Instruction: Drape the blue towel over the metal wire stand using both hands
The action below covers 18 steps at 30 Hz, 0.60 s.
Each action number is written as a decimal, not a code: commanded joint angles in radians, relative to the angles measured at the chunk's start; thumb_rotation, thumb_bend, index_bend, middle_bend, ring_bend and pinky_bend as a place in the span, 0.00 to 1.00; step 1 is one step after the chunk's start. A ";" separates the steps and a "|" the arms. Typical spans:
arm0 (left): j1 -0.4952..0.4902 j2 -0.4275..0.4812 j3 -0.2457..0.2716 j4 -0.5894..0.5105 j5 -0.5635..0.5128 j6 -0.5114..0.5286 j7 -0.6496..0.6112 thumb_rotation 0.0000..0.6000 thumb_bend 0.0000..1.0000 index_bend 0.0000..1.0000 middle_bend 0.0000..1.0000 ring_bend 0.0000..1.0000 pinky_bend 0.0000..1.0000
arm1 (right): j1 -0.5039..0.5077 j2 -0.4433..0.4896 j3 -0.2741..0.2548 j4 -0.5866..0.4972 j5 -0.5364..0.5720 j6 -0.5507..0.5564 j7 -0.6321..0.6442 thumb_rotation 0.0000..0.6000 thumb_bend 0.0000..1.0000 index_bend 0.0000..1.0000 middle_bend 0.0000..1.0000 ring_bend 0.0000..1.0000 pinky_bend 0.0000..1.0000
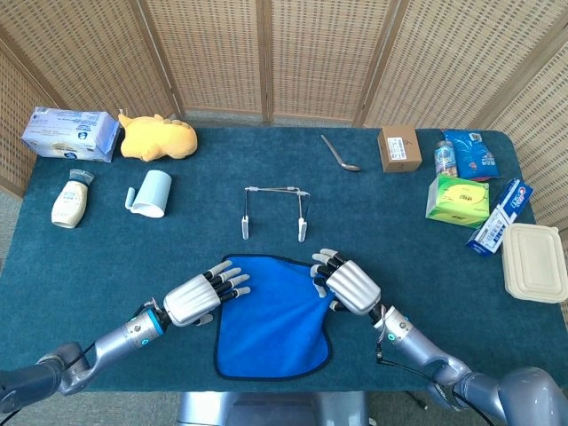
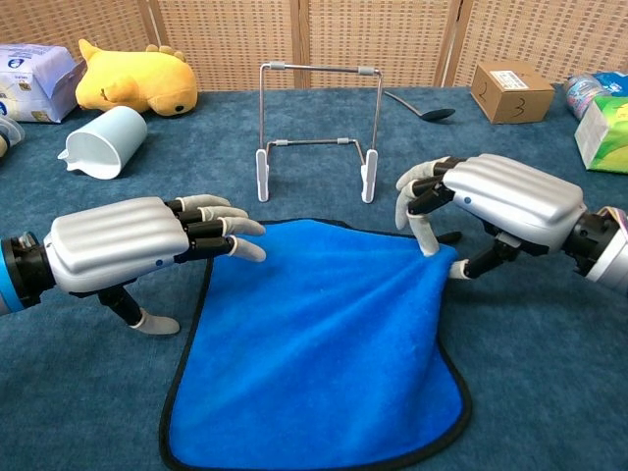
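1. Left hand (image 2: 123,240) at left-center of the chest view, fingers spread, holding nothing, tips over towel's left corner.
2. Blue towel (image 2: 314,353) flat at lower center; wire stand (image 2: 316,128) upright above it, apart.
3. Right hand (image 2: 500,201) at right pinches towel's right corner.

In the chest view the right hand (image 2: 496,206) covers the corner of the blue towel (image 2: 319,343) beneath it, but thumb and finger can be seen to pinch the cloth, and the towel's near edge runs out at the bottom of the picture. The left hand (image 2: 137,245) hides the towel's left corner under its fingers, contact undetermined, and both forearms are cut off by the picture sides. Along the edges, the bottle (image 2: 5,132), the tissue pack (image 2: 34,69) and the green box (image 2: 606,128) appear only in part, and their print is too small to read.
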 commanded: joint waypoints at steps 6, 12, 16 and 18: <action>-0.009 -0.018 0.000 0.003 -0.010 -0.004 0.005 1.00 0.29 0.19 0.08 0.02 0.00 | 0.001 -0.001 0.000 0.000 -0.002 0.000 0.002 1.00 0.36 0.84 0.41 0.21 0.22; -0.010 -0.034 -0.003 0.009 -0.025 -0.006 0.004 1.00 0.31 0.20 0.09 0.02 0.00 | -0.001 -0.002 0.000 -0.004 -0.002 -0.001 0.001 1.00 0.36 0.84 0.41 0.21 0.22; -0.011 -0.044 -0.009 0.013 -0.033 -0.001 0.003 1.00 0.31 0.20 0.10 0.02 0.00 | -0.001 -0.001 0.000 -0.007 -0.003 -0.001 -0.002 1.00 0.36 0.84 0.41 0.21 0.22; -0.012 -0.046 -0.010 0.014 -0.035 0.001 0.003 1.00 0.32 0.20 0.10 0.02 0.00 | -0.001 0.001 0.000 -0.009 -0.002 -0.001 -0.002 1.00 0.36 0.84 0.41 0.21 0.22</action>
